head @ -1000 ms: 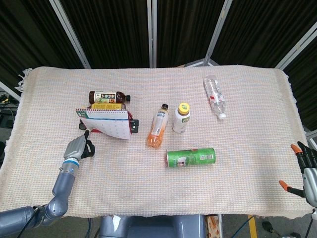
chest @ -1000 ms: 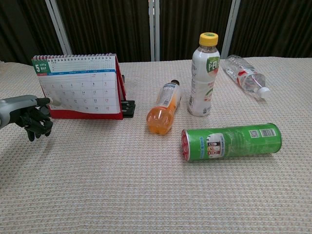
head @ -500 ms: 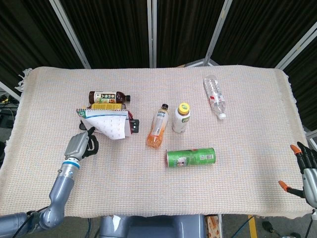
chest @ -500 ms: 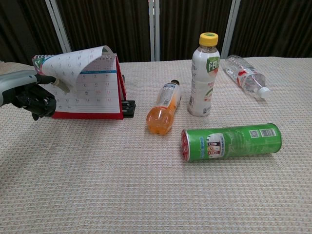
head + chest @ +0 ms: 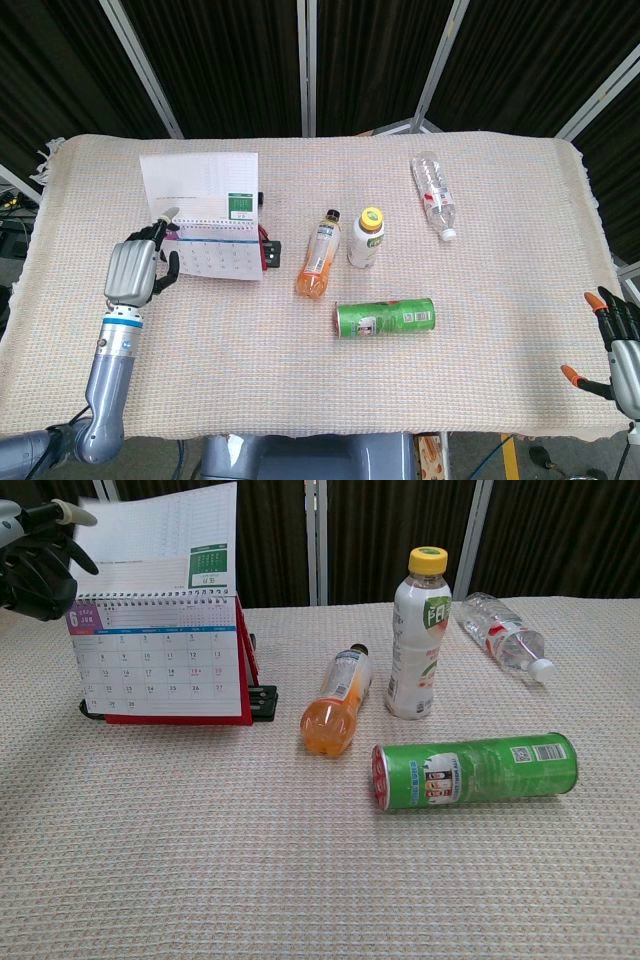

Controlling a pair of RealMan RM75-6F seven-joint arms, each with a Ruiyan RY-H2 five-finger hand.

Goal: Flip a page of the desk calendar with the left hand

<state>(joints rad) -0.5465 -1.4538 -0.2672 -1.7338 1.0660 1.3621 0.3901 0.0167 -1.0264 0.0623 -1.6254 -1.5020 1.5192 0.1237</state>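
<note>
Woven surface (image 5: 400,400), dark curtains behind | desk calendar (image 5: 165,670) left of frame, top page (image 5: 160,545) standing upright | left robot hand (image 5: 135,268) touches page's left edge, grip unclear | right robot hand (image 5: 615,345) lower right, fingers spread.

desk calendar (image 5: 160,660) red base, white pages | can (image 5: 475,771) green | bottle (image 5: 337,702) orange | tablecloth (image 5: 300,880) beige weave

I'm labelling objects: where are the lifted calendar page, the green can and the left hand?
lifted calendar page (image 5: 150,545), chest view, blank upper area
green can (image 5: 480,770), chest view, side label
left hand (image 5: 131,272), head view, back
</note>
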